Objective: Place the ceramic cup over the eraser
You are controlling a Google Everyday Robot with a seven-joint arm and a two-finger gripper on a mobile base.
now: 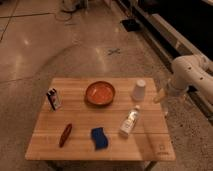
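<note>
- Ceramic cup [139, 90]: white, no handle, stands on back-right part of the wooden table [150, 145], just R of the orange bowl [100, 93], not touching it. Nothing holds it.
- Eraser [53, 99]: small dark block w/ white face, standing on end near table's left edge, back-left area. Well apart from cup, w/ the bowl between them. Uncovered, so cup isn't over it yet.
- Gripper [161, 96]: off the table's right edge, about level w/ the cup, near it but apart, w/ a gap between. Open or closed: can't tell. Carries nothing that shows.
- Arm [192, 75]: white, bulky, comes in from the right of the view and bends down toward the gripper.
- Clear plastic bottle [130, 122]: lying on its side, tilted diag., in front of the cup, cap end toward the cup; not touching it.
- Blue sponge [99, 138]: front-centre of table, left of the bottle's base.
- Slim red object [66, 135]: lying flat front-left, beside the sponge, apart from it.
- Floor [60, 45]: shiny, speckled, around the table.
</note>
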